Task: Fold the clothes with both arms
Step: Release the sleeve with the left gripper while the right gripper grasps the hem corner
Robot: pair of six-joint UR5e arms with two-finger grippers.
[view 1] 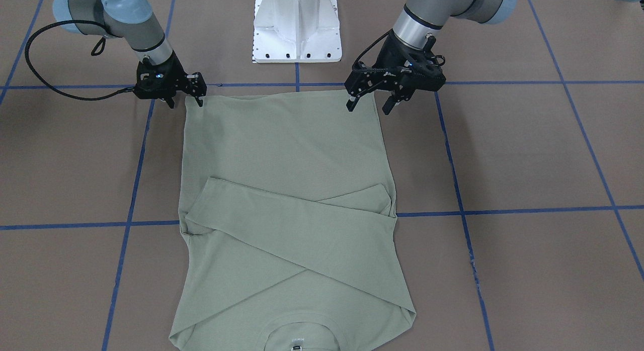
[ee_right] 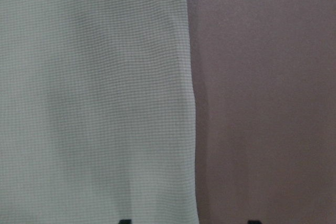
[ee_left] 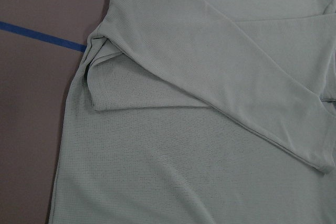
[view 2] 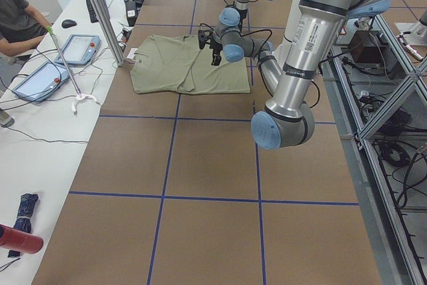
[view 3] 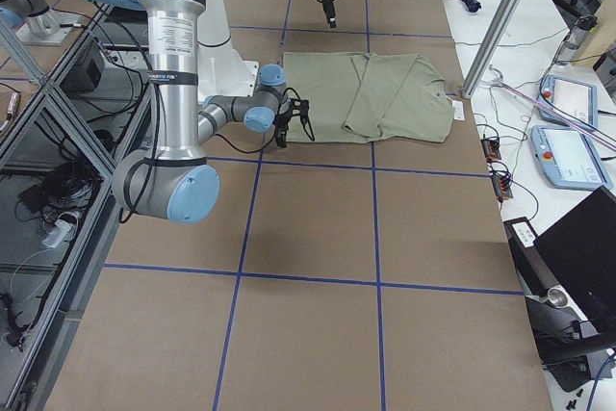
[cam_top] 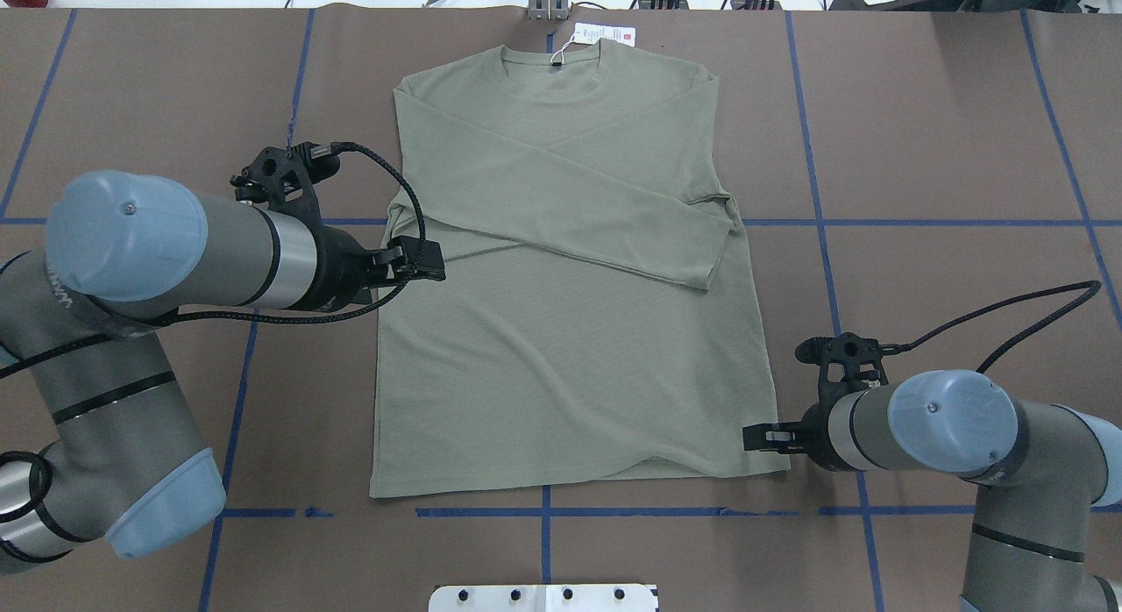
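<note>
The pale sage-green shirt [cam_top: 570, 366] lies flat on the brown table, collar at the far edge, both sleeves folded across the chest. Its white hang tag [cam_top: 605, 35] lies beyond the collar. My right gripper [view 1: 185, 101] is open and low at the hem's right corner, also seen from overhead [cam_top: 752, 438]. The right wrist view shows the shirt's edge [ee_right: 189, 103] between its fingertips. My left gripper [view 1: 368, 107] is open and empty, held well above the shirt's left side [cam_top: 434, 266]. Its wrist view looks down on the folded sleeve [ee_left: 220, 66].
The white pedestal base [view 1: 297, 29] stands at the robot's edge of the table, just behind the hem. Blue tape lines [view 1: 503, 210] grid the brown table. A side bench with tablets [view 2: 73, 48] and a seated person [view 2: 17, 21] lies beyond the collar end.
</note>
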